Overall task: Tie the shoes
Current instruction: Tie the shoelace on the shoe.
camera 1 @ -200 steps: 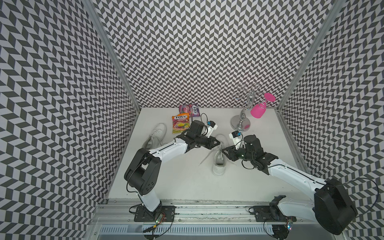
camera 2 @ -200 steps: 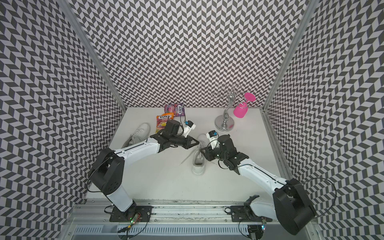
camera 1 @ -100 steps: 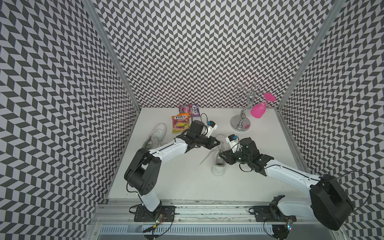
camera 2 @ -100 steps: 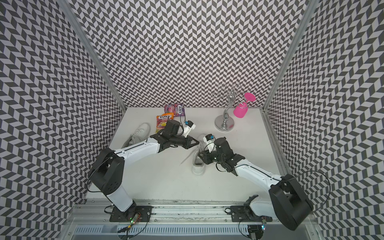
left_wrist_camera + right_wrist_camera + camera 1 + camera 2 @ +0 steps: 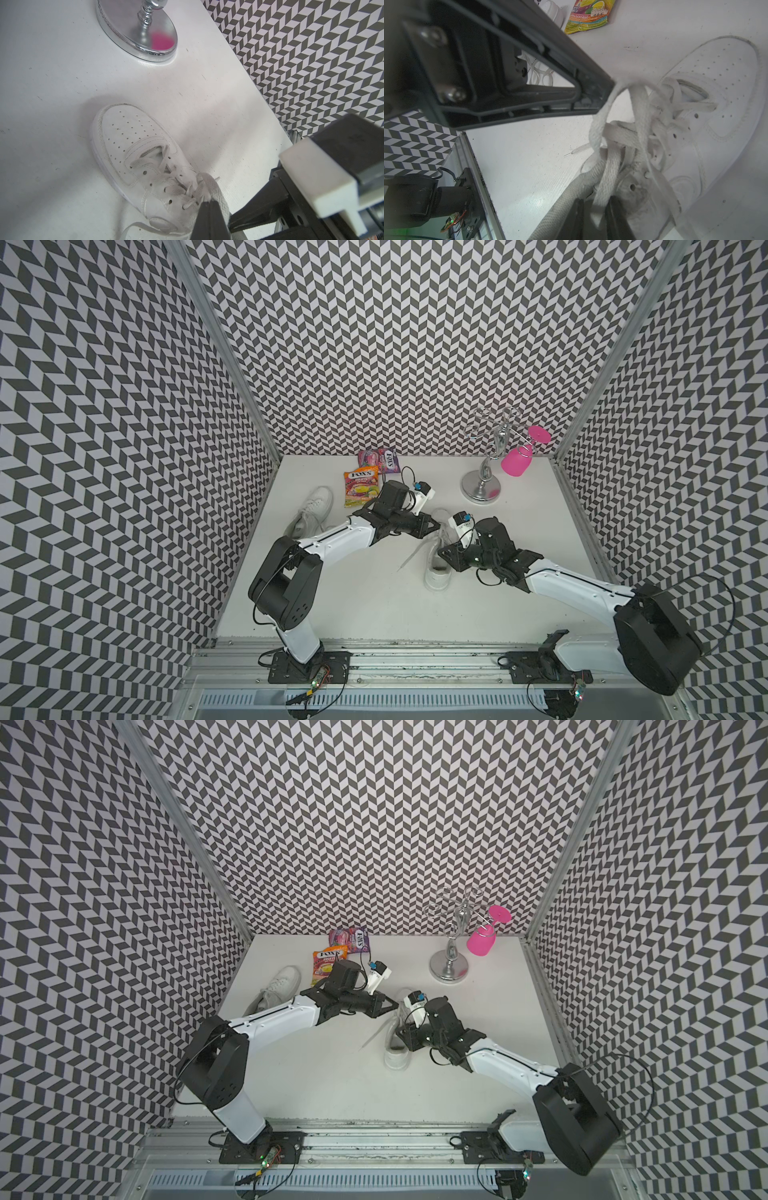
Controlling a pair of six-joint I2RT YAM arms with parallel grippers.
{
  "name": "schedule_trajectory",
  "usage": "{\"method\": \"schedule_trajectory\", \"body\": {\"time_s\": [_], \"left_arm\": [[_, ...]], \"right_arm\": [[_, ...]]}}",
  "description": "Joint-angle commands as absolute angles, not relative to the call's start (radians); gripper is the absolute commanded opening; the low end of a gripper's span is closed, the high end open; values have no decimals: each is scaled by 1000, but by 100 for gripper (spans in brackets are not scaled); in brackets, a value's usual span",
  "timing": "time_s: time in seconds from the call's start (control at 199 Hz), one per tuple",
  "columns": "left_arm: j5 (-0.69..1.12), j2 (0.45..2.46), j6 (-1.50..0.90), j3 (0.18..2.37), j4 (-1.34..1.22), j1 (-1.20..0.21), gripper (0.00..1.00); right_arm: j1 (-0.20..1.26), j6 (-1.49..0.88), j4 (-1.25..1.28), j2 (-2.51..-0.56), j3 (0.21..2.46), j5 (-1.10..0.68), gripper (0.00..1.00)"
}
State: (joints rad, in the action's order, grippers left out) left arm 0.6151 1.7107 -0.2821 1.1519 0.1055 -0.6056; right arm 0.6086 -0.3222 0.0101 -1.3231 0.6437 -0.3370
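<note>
One white shoe (image 5: 436,578) stands mid-table in both top views, toe toward the back wall, and shows again as the shoe (image 5: 395,1054). Its lace loop (image 5: 209,187) is raised above the tongue. My left gripper (image 5: 209,203) is shut on that loop; in a top view the left gripper (image 5: 435,526) hangs over the shoe's front. My right gripper (image 5: 596,205), seen from above as the right gripper (image 5: 443,551), is at the shoe's eyelets. Its jaws stand narrowly open, with a lace strand (image 5: 607,182) between them. A loose lace end (image 5: 411,558) trails left. The second shoe (image 5: 313,510) lies at the left.
Two candy bags (image 5: 360,488) (image 5: 380,460) lie at the back, close behind my left wrist. A chrome stand (image 5: 482,485) holding a pink glass (image 5: 515,462) stands at the back right. Patterned walls close in three sides. A metal rail (image 5: 395,649) runs along the front.
My right gripper has moved down onto the middle shoe, and its jaws have narrowed around a lace strand. The left arm has kept still with the loop.
</note>
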Motion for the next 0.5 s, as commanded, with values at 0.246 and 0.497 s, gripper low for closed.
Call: {"method": "schedule_trajectory", "body": {"time_s": [0.246,0.497], "left_arm": [[601,1663,-283,1133,83,-589,0],[567,1643,-287,1111,85,-576,0]], "right_arm": [[612,-296,-36,-1280,681,-232,0],[591,-262,-146,-1255,766,-69,0]]}}
